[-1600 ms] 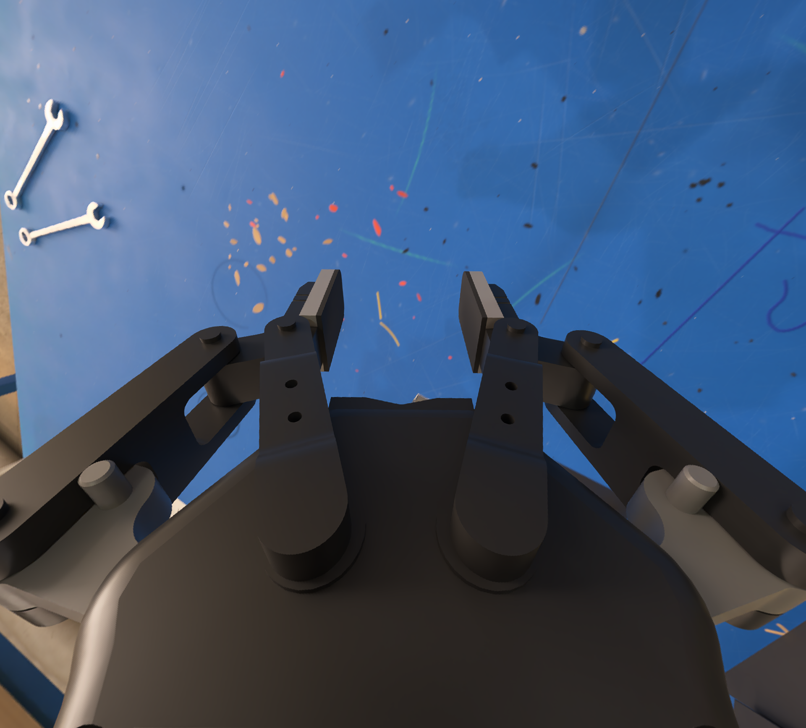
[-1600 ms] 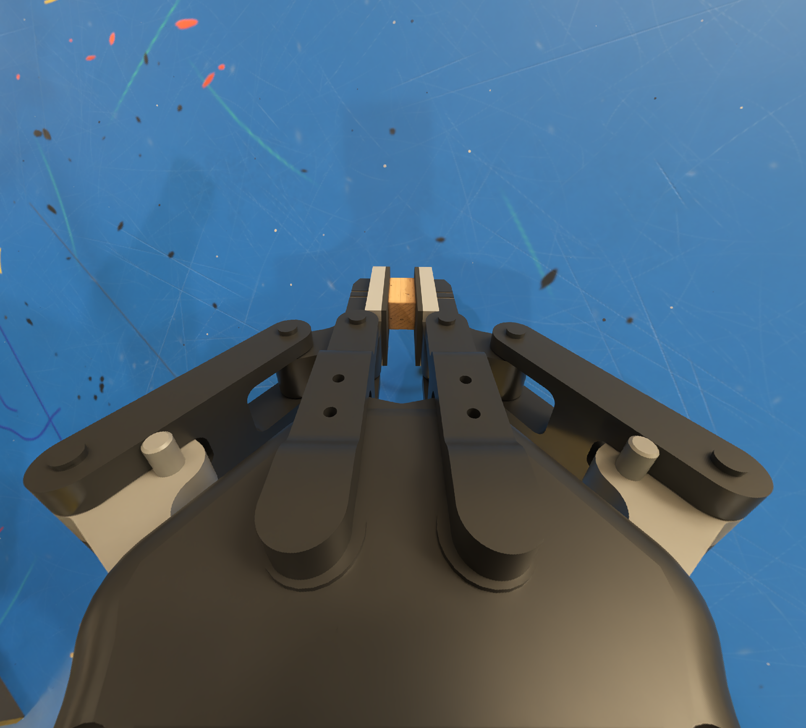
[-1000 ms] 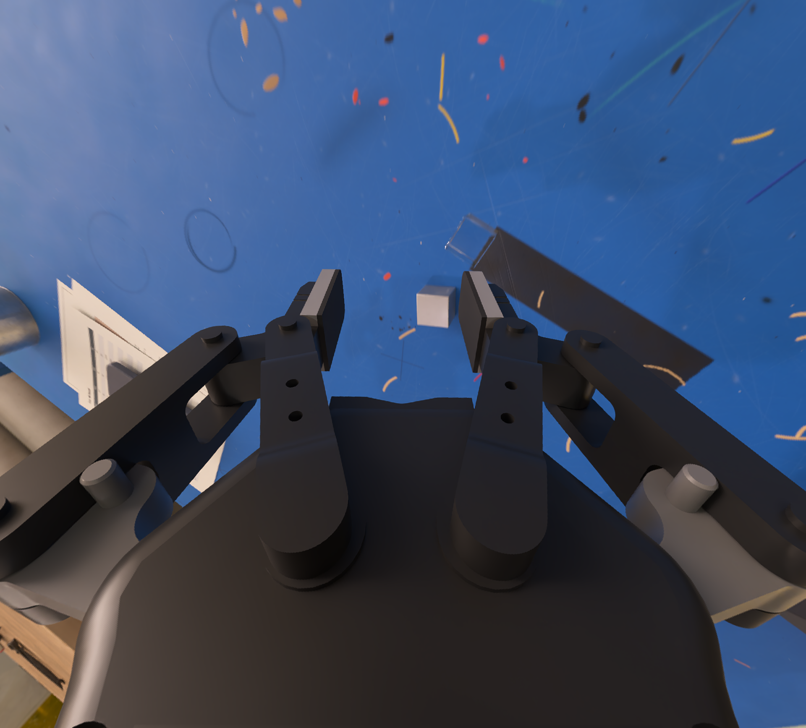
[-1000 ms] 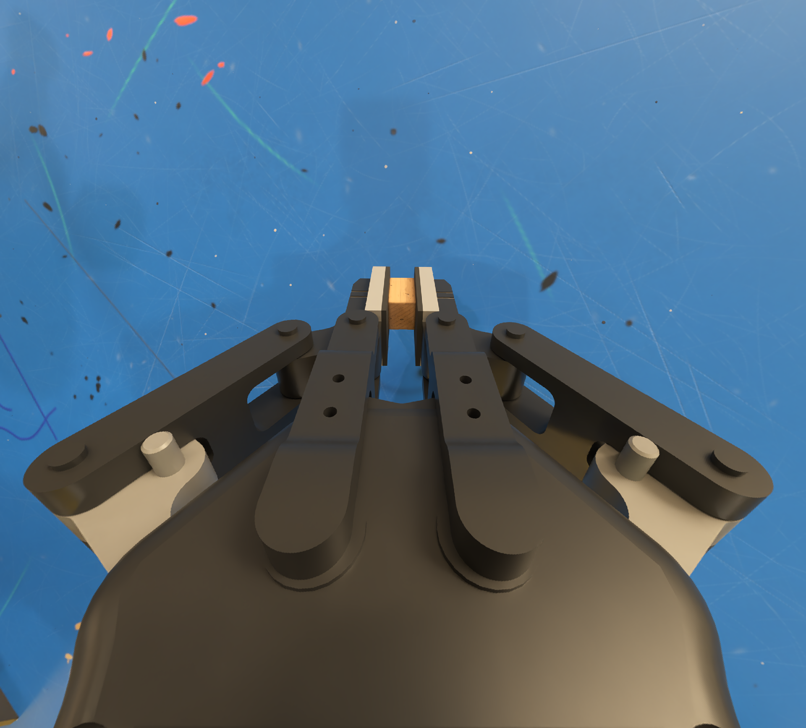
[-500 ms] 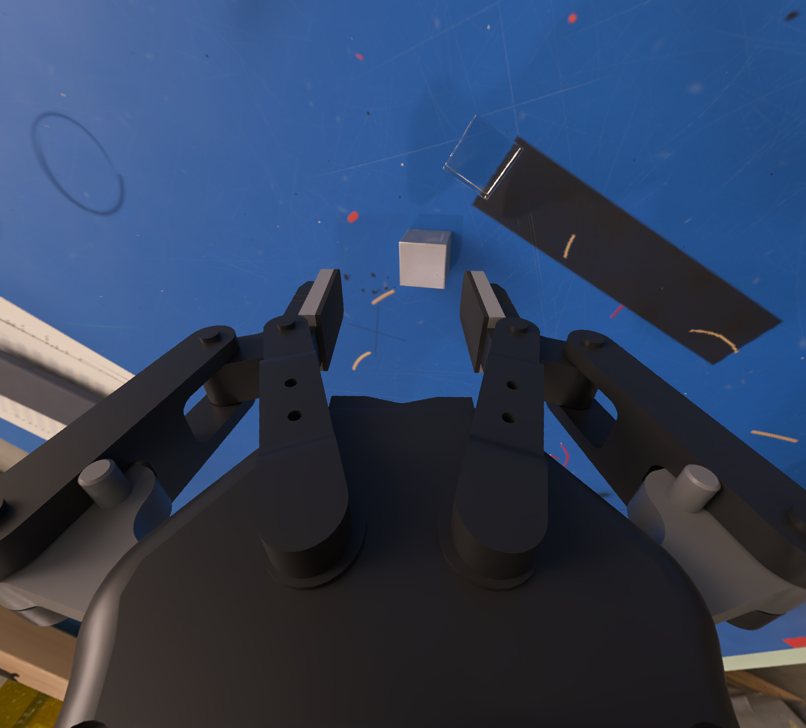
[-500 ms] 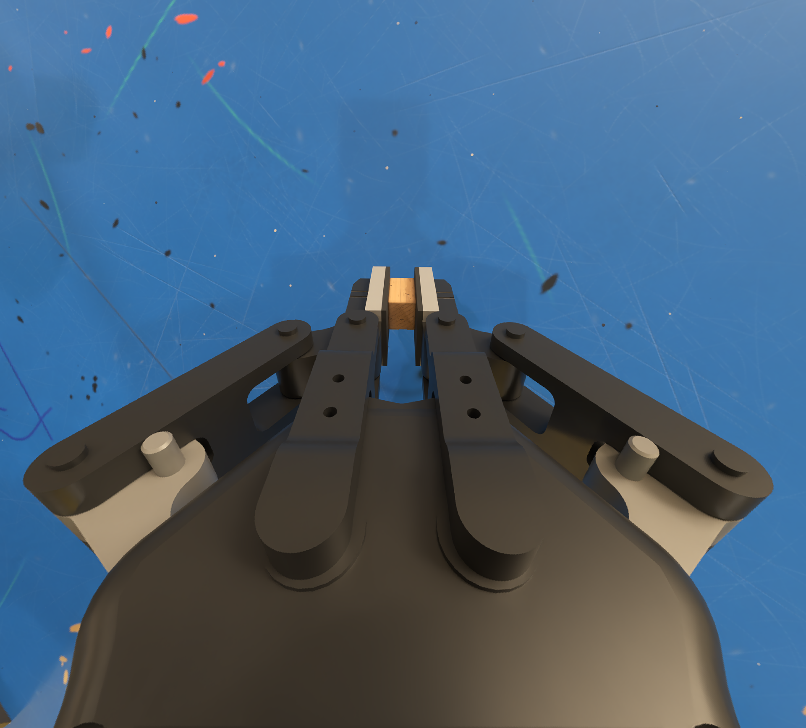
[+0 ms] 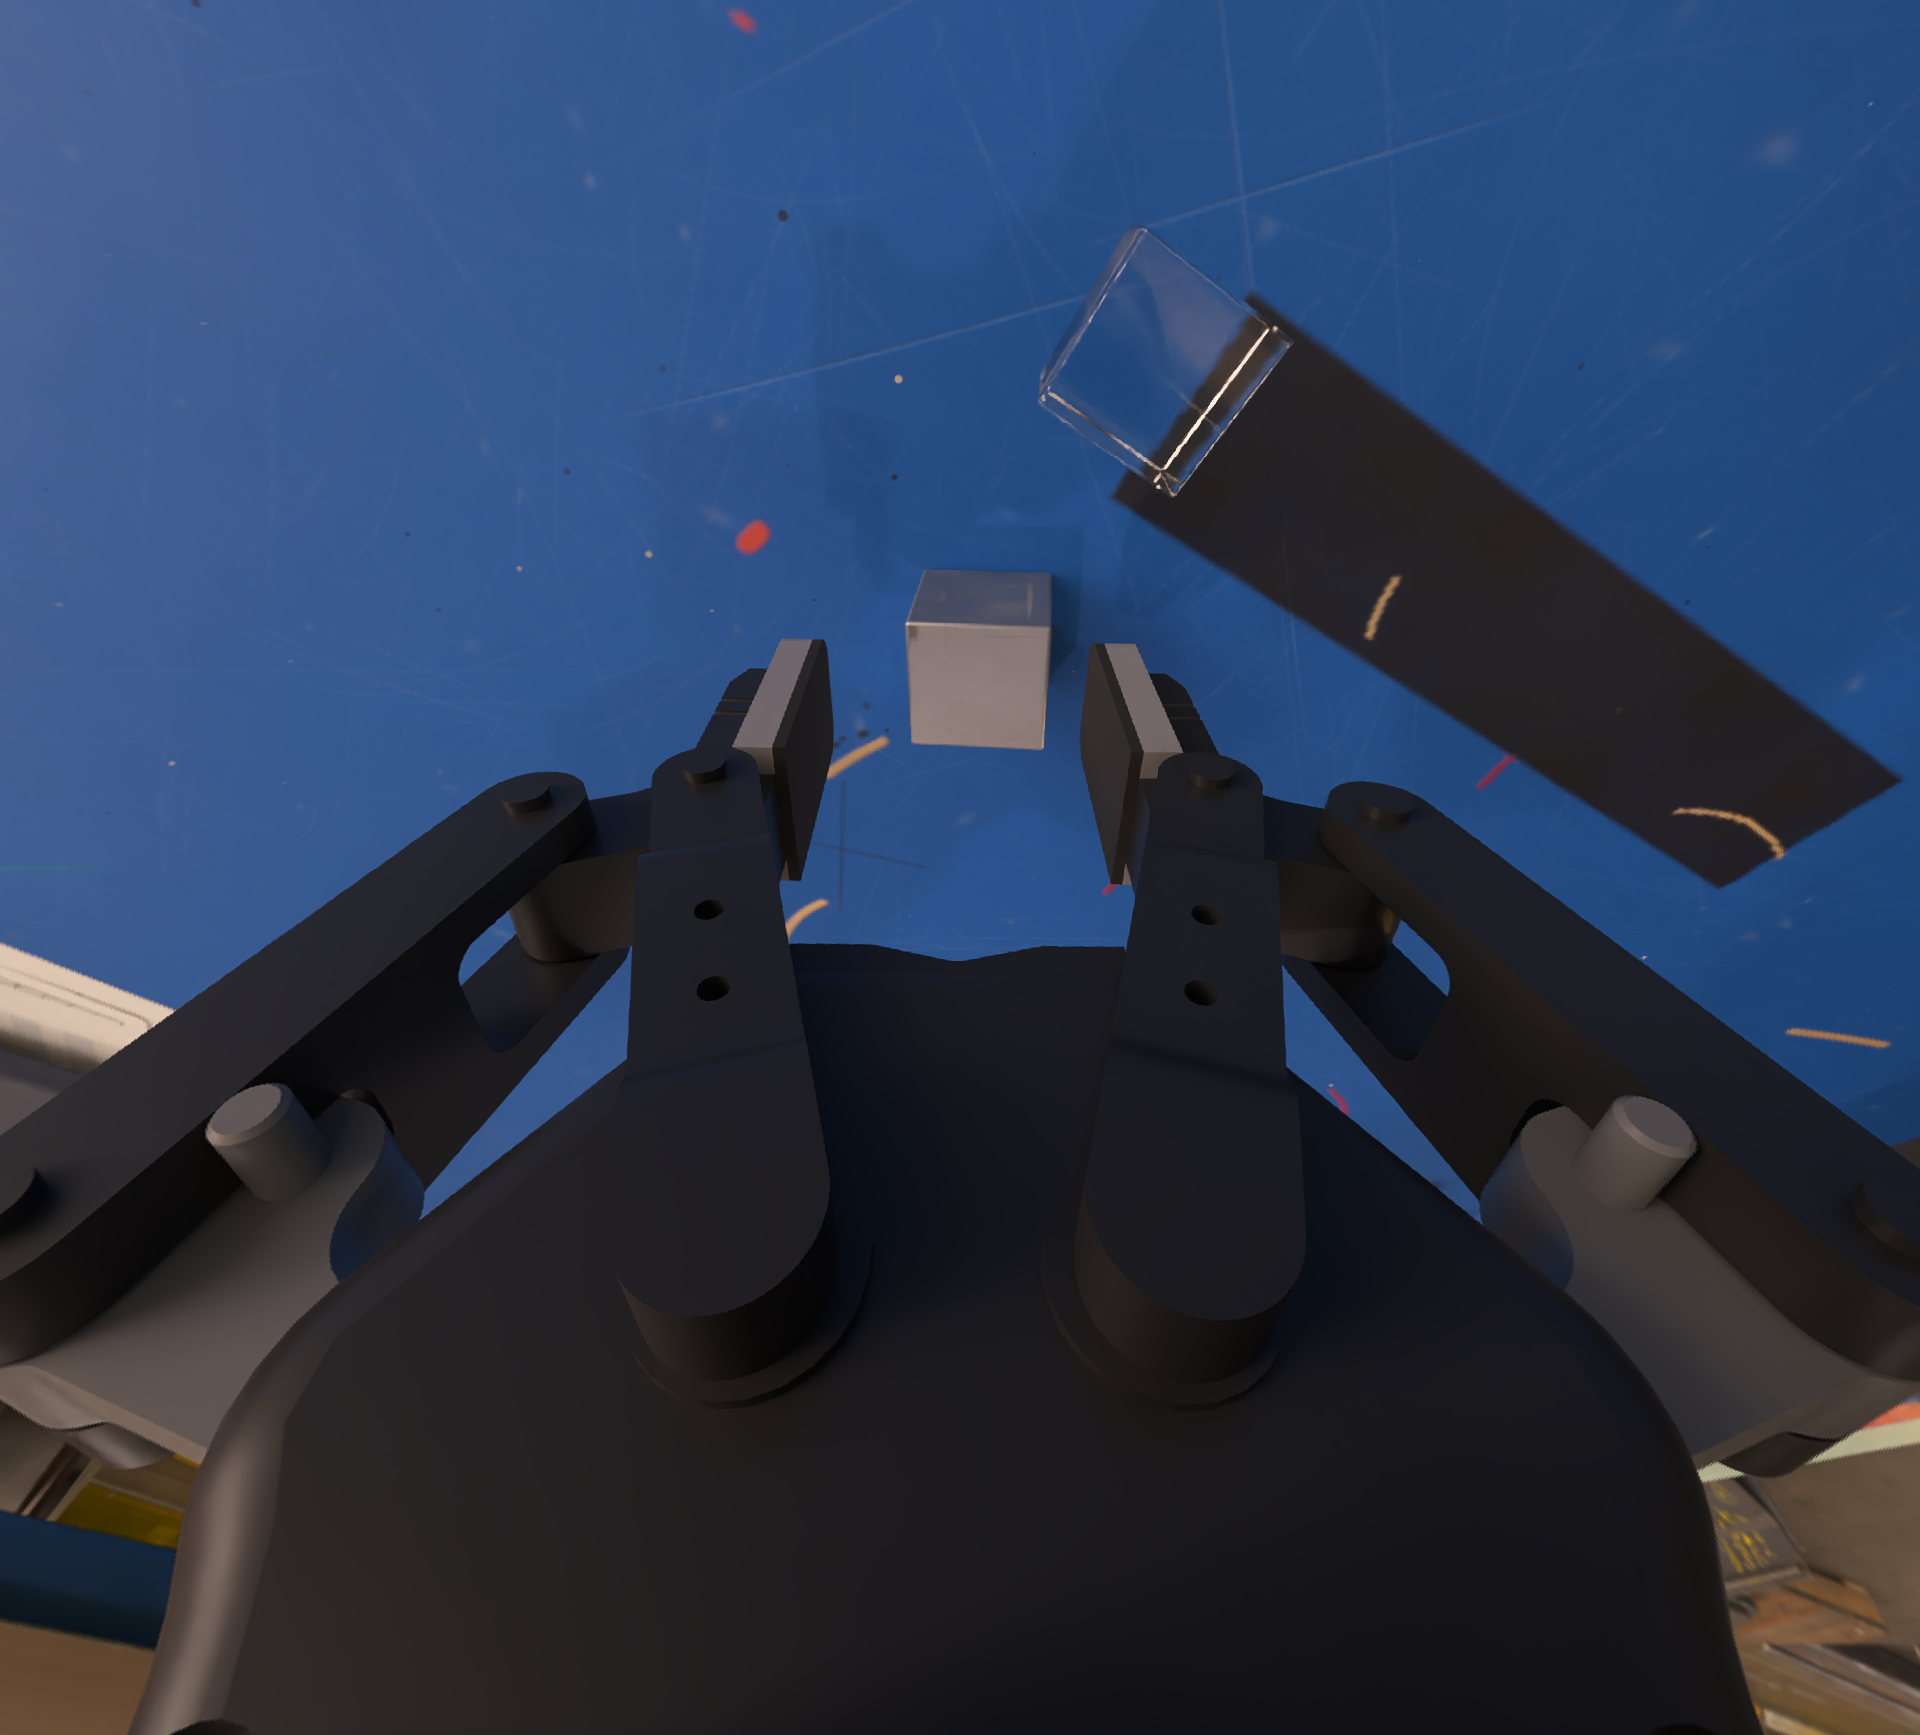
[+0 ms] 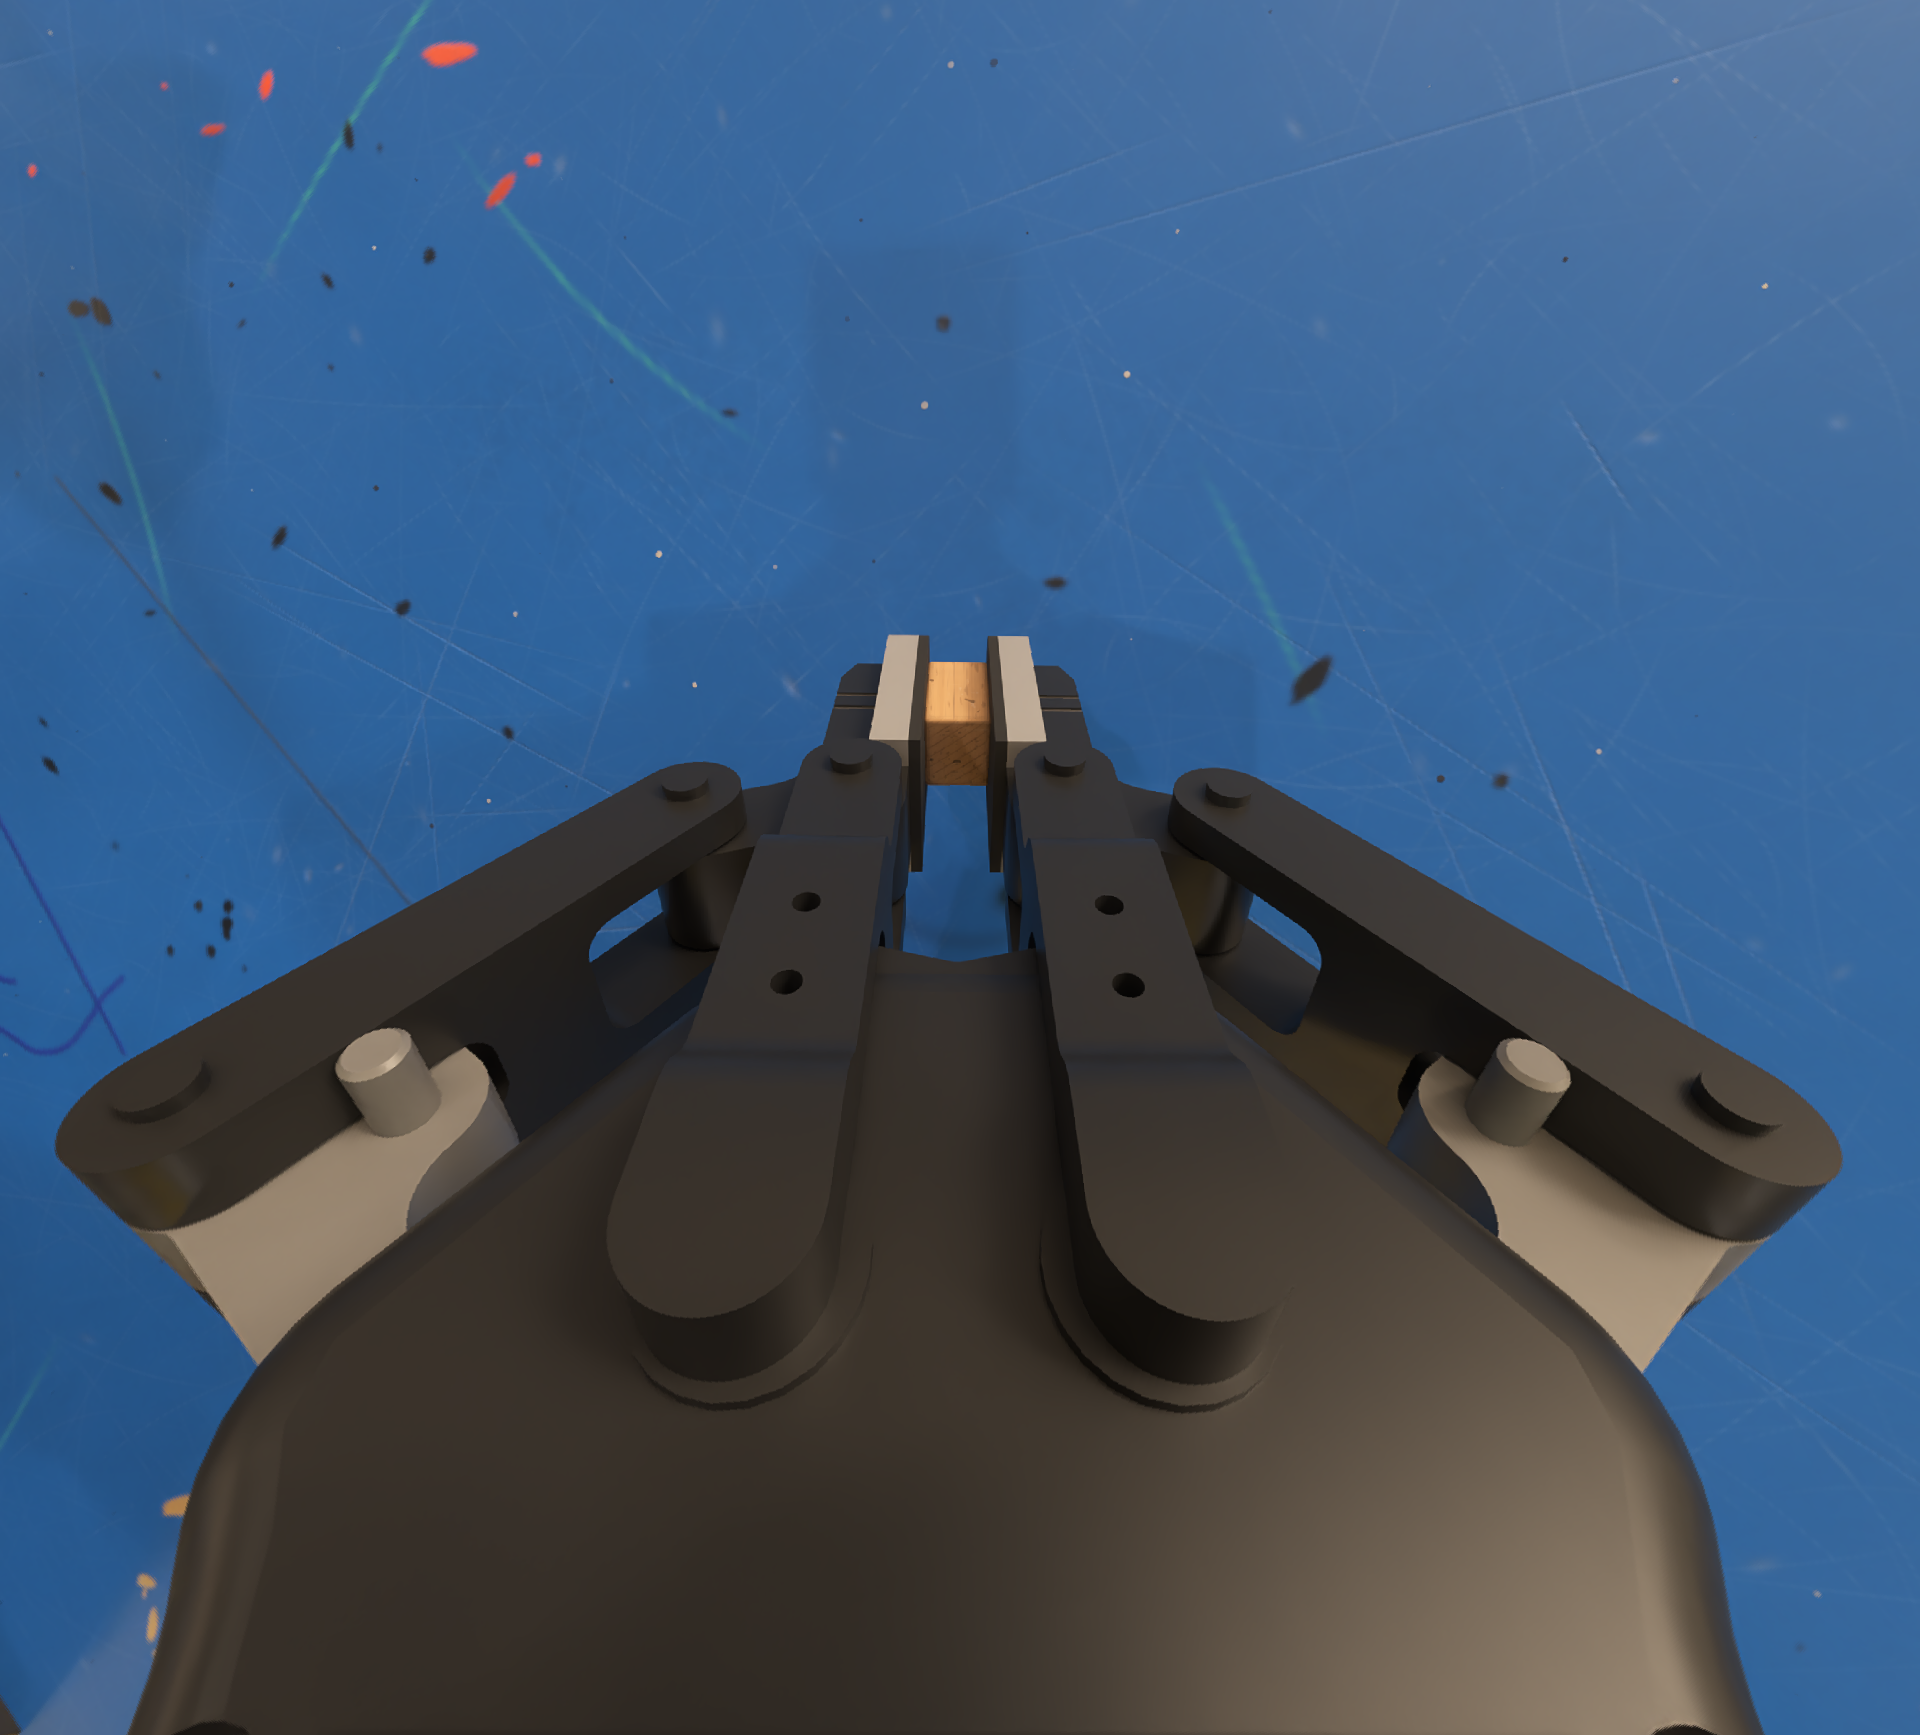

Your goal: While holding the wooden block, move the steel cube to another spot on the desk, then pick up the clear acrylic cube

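- Left gripper (image 7: 956, 729): jaws spread wide, empty, with the steel cube (image 7: 979, 662) on the blue desk (image 7: 416, 335) between and just beyond the fingertips; whether they touch is unclear.
- Clear acrylic cube (image 7: 1158, 360): faint outline, overlapping a black strip (image 7: 1507, 605).
- Right gripper (image 8: 956, 698): clamped on the wooden block (image 8: 956, 719), its lower part hidden.

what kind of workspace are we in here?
Probably a workshop bench: a scuffed blue desk top flecked with paint and scratches, a black strip lying on it, and small material samples set out, a steel cube and a clear acrylic cube.
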`<state>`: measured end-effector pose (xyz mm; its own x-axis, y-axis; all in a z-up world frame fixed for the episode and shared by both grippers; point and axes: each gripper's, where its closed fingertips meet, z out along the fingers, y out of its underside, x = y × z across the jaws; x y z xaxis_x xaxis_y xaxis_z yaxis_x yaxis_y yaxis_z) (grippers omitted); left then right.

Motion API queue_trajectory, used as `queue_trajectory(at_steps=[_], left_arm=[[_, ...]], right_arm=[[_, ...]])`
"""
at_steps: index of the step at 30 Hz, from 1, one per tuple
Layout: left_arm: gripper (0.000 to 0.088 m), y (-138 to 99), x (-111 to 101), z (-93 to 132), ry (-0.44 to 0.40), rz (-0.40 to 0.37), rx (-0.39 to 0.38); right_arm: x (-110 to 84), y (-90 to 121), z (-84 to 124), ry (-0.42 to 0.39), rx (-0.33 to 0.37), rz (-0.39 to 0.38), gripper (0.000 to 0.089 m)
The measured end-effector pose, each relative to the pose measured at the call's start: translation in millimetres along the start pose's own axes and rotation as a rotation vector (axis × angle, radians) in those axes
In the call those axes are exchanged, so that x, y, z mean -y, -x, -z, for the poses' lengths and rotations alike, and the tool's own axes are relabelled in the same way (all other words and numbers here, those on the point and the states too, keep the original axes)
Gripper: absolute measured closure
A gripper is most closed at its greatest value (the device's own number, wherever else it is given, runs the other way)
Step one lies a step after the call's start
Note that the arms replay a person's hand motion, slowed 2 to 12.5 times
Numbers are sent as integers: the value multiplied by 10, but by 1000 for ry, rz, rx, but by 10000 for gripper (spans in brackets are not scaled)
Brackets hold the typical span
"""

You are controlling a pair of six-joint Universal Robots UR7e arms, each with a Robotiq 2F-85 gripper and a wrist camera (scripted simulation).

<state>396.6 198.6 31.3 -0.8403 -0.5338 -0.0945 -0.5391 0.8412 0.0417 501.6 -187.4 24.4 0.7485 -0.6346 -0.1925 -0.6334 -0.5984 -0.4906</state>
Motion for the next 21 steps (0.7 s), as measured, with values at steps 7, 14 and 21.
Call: queue_trajectory(at_steps=[7, 14, 21], left_arm=[[472, -31, -11, -94, 39, 2, -43], [583, -40, -52, -159, 77, 7, -65], [625, -22, -24, -150, 57, 25, -60]], right_arm=[[-1, -1, 1, 0, 3, -1, 797], [-1, -1, 1, -1, 5, 0, 797], [-2, 1, 2, 0, 3, 3, 797]])
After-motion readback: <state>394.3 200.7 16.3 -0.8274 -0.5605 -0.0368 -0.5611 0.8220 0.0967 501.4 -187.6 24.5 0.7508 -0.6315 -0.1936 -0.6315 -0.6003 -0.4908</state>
